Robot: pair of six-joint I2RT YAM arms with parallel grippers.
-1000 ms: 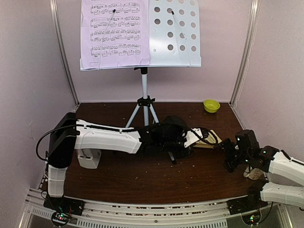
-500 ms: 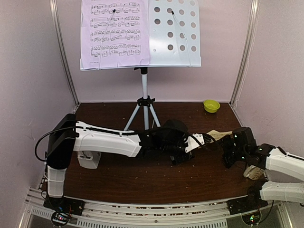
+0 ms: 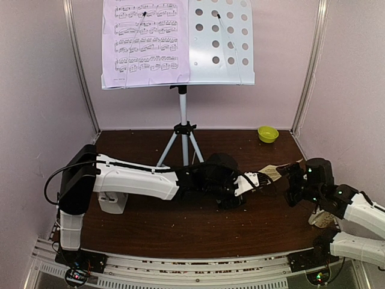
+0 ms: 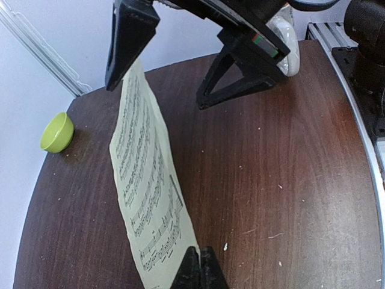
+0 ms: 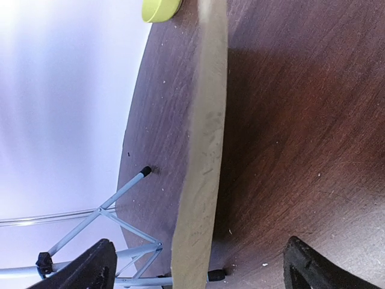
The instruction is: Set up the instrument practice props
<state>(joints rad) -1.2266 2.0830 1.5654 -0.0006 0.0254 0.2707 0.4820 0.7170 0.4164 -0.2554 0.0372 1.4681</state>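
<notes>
Left gripper [image 4: 200, 270] is clamped shut on the near end of the pale yellow page [image 4: 147, 180], held on edge over the table [image 4: 277, 180]; its far end is straddled, seemingly untouched, by the wide-spread right gripper [image 5: 195, 268], presumably for a handover.

A small green bowl [image 3: 267, 133] sits upright in the far right corner of a dark brown wooden desk [image 3: 198, 232], close to the back wall and just beside a silver corner post [image 3: 310, 66]. A matching post [image 3: 81, 72] stands at the far left corner. Pale pink walls [image 3: 36, 90] enclose the desk on three sides. Light specks and crumbs dot the wood, thickest toward the front edge. A ridged metal rail [image 3: 192, 266] runs along the near edge. Near the right front edge, a white mug [image 4: 287, 45] with an orange interior stands partly hidden.
</notes>
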